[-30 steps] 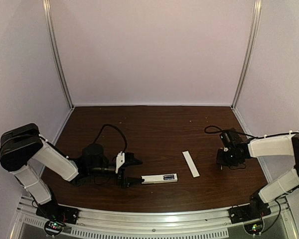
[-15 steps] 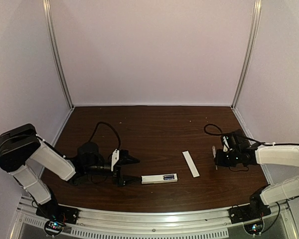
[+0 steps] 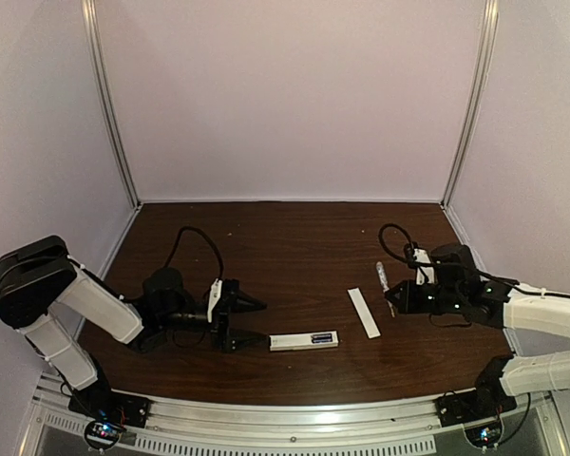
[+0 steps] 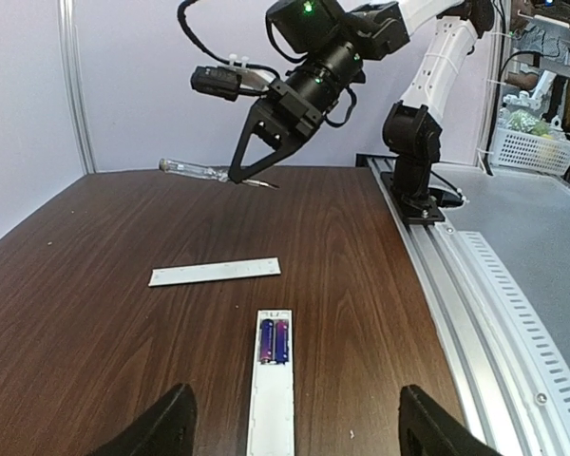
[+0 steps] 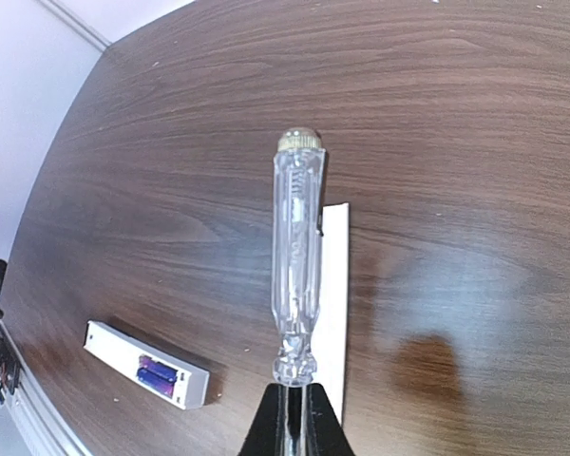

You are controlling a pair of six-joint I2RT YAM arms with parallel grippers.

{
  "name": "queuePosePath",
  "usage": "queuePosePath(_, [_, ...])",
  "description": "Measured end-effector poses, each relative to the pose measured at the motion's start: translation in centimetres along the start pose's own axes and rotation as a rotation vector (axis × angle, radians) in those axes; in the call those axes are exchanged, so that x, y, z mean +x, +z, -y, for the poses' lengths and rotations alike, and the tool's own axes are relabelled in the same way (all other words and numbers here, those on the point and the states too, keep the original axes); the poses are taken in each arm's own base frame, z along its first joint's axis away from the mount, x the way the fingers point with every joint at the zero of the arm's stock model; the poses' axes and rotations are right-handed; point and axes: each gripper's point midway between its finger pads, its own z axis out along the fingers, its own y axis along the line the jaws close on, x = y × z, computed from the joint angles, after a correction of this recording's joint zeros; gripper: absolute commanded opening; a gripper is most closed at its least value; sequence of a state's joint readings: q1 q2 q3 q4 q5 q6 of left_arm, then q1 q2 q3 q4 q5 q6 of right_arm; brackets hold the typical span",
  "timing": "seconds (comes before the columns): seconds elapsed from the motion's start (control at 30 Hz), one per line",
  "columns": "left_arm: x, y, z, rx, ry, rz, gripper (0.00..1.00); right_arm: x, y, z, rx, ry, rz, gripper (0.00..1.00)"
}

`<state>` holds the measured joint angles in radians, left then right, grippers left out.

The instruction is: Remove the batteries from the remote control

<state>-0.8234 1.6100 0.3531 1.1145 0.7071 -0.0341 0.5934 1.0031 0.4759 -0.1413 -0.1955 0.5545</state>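
The white remote control (image 3: 304, 340) lies near the table's front with its battery bay open. Two blue-purple batteries (image 4: 274, 341) sit side by side in the bay; they also show in the right wrist view (image 5: 158, 375). My left gripper (image 3: 256, 321) is open, its fingers (image 4: 161, 429) spread to either side of the remote's near end (image 4: 272, 408), not touching it. My right gripper (image 3: 393, 299) is shut on the clear-handled screwdriver (image 5: 295, 256) by its metal shaft and holds it in the air above the white cover strip (image 3: 364, 313), handle pointing away.
The flat white cover strip (image 4: 215, 272) lies on the brown table between the remote and my right arm. An aluminium rail (image 3: 294, 416) runs along the table's near edge. White walls close the back and both sides.
My right gripper has swung left toward the cover strip, lifting the screwdriver. My left gripper has drawn back a little to the left from the remote. The remote has not moved.
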Motion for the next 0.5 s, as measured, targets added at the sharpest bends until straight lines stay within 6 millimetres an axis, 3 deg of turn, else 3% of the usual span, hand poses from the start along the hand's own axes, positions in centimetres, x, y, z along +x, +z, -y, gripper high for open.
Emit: queuePosePath(0.5, [-1.5, 0.0, -0.1, -0.002, -0.095, 0.055, 0.71, -0.4, -0.1, -9.4, -0.212, -0.128, 0.113, 0.00])
